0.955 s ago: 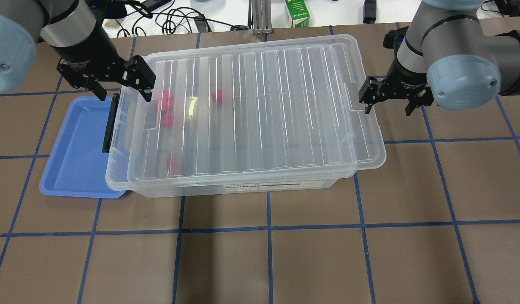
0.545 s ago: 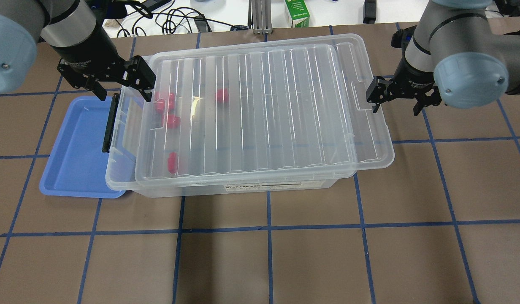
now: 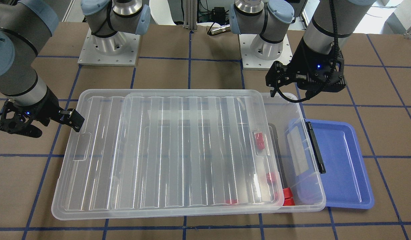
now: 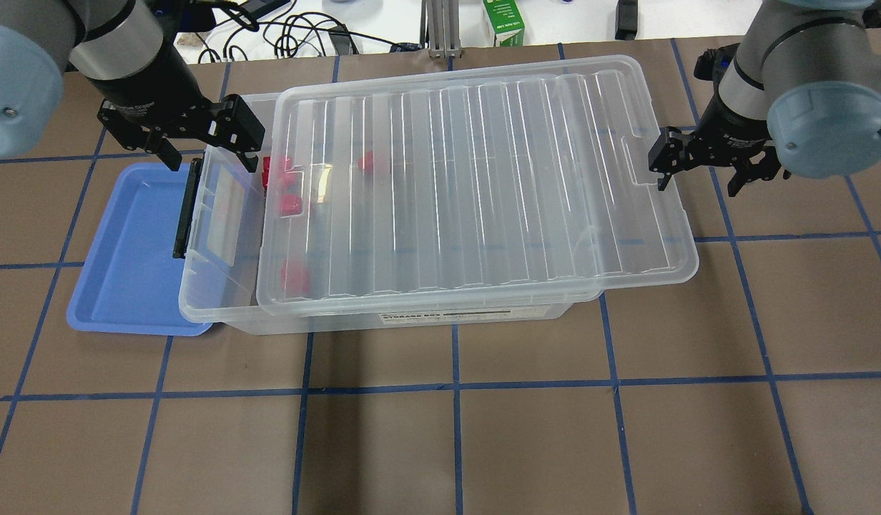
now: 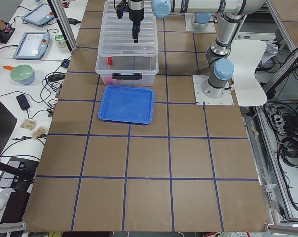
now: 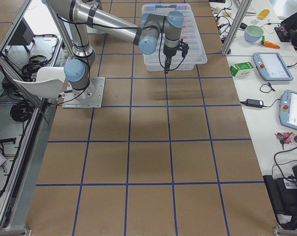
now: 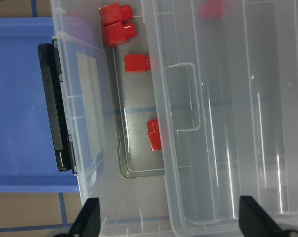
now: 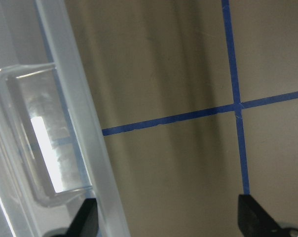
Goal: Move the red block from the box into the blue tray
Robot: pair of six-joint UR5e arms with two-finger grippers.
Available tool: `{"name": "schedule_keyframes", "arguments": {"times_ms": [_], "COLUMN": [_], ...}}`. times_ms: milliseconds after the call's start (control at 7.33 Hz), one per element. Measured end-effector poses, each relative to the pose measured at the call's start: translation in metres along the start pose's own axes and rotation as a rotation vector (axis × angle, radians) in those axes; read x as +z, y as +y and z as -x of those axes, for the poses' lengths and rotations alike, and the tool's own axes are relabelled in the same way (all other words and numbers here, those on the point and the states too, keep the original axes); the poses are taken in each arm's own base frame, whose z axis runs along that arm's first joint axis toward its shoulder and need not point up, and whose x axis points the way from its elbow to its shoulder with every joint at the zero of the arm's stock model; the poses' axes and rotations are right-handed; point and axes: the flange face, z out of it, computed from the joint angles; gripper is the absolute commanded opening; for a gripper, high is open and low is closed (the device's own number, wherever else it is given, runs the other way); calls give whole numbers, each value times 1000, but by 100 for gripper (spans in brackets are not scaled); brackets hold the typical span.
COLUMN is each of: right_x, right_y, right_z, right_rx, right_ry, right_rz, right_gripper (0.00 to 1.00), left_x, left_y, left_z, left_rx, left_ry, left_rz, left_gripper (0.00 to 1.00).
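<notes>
The box [image 4: 197,309] is a clear bin whose ribbed lid [image 4: 483,179] sits shifted toward my right, uncovering its left end. Several red blocks lie there: one pair [image 7: 117,24], one [image 7: 137,63], and one [image 7: 154,134] half under the lid's edge. They also show in the overhead view [image 4: 292,204]. The blue tray [image 4: 126,250] lies empty against the box's latch end [image 4: 185,207]. My left gripper [image 4: 206,151] hangs open and empty above that uncovered end. My right gripper [image 4: 698,175] is open and straddles the lid's right rim [image 8: 75,123].
A green carton [image 4: 503,25] and cables [image 4: 297,32] lie beyond the table's back edge. The tray's right rim is tucked under the box's overhang. Blue tape lines [image 4: 455,386] cross the brown table top.
The lid has slid toward my right along with the right gripper, widening the gap at the box's left end and baring more red blocks. My left arm has not moved.
</notes>
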Motion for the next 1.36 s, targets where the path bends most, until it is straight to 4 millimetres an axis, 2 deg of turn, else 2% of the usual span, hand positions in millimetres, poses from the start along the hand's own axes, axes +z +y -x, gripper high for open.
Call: {"name": "schedule_keyframes", "arguments": {"times_ms": [545, 955, 1364], "right_x": [-1, 1, 2], "right_y": [-3, -9, -11], "right_z": [-15, -48, -74], "right_rx": [-44, -70, -62], "right_ry": [62, 68, 68], "right_rz": [-6, -1, 6], "right_gripper": [100, 100, 100], "left_x": [23, 44, 81], "left_y": [-12, -16, -10], "left_z": [5, 5, 3], "left_rx": [-7, -4, -39], "left_ry": [6, 5, 9], "left_rz": [28, 35, 29], "left_gripper": [100, 100, 100]}}
